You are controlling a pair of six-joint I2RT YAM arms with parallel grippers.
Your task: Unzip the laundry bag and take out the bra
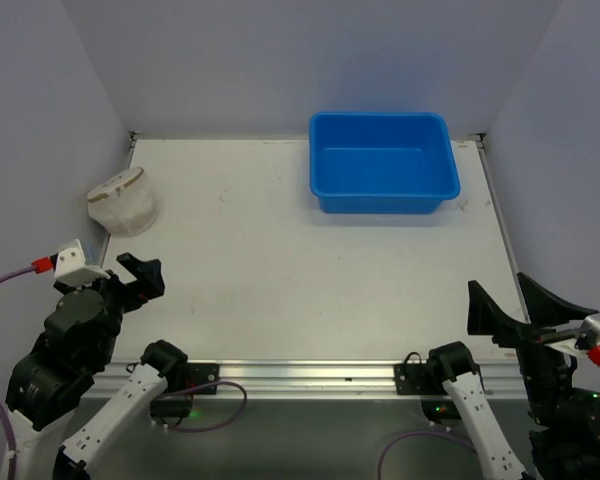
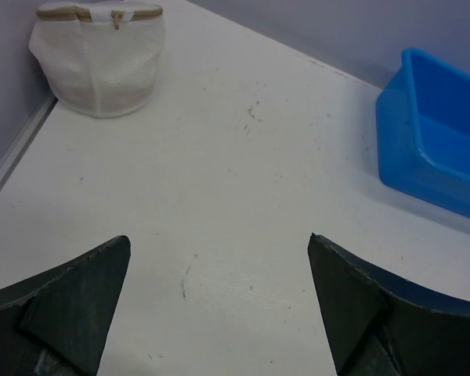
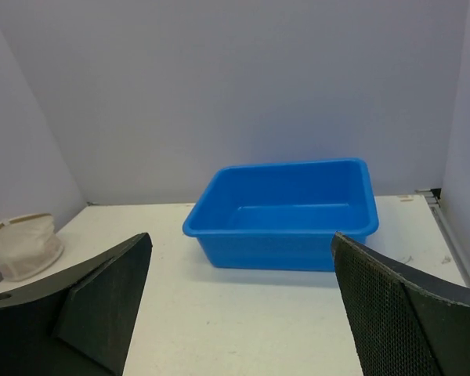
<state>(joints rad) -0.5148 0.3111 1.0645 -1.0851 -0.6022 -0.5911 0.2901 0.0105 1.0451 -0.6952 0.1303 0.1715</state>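
Top external | laundry bag (image 1: 123,203) back-left by wall | blue tub (image 1: 380,203) back-right | both jaws apart

Robotics lab cell, plain grey walls (image 1: 280,60), white table (image 1: 260,260), robot arms (image 1: 75,335) bolted to rail (image 1: 310,375)

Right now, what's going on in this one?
Nothing is being handled yet. The left gripper and right gripper both sit at the near edge of the table, open and empty. The laundry bag stands untouched at the far left by the wall, and its zipper band looks closed. The blue tub sits at the far right and looks empty. No bra is visible.
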